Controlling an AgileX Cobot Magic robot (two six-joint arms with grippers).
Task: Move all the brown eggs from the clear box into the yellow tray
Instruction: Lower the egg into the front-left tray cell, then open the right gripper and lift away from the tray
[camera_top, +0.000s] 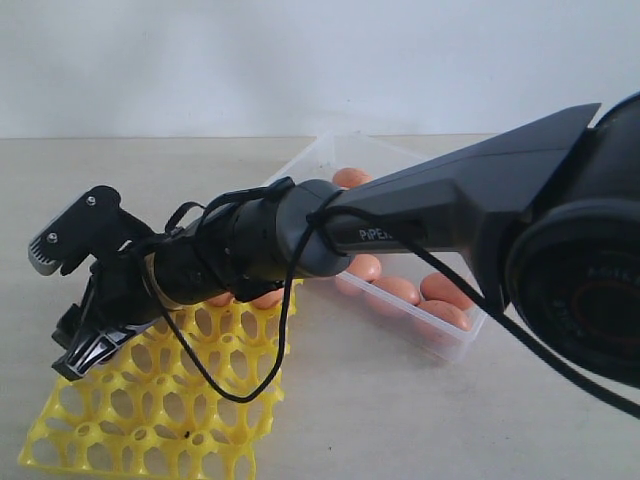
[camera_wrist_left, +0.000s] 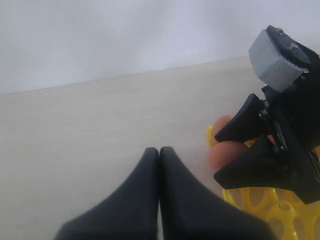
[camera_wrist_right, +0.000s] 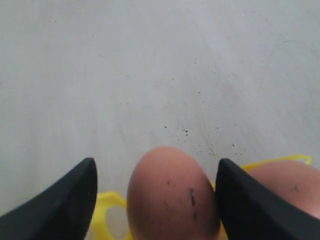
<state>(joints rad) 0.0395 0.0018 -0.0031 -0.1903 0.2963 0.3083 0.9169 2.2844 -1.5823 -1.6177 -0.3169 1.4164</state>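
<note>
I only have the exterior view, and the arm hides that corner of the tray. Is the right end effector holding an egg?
Observer: In the right wrist view, the right end effector straddles a brown egg with a visible gap on one side, so the jaws are open.
Reviewer: Is the egg over the tray?
Observer: The yellow tray shows just beneath it, and a second egg sits beside it.
Reviewer: And the left end effector?
Observer: The left end effector is shut and empty, above the bare table.
</note>
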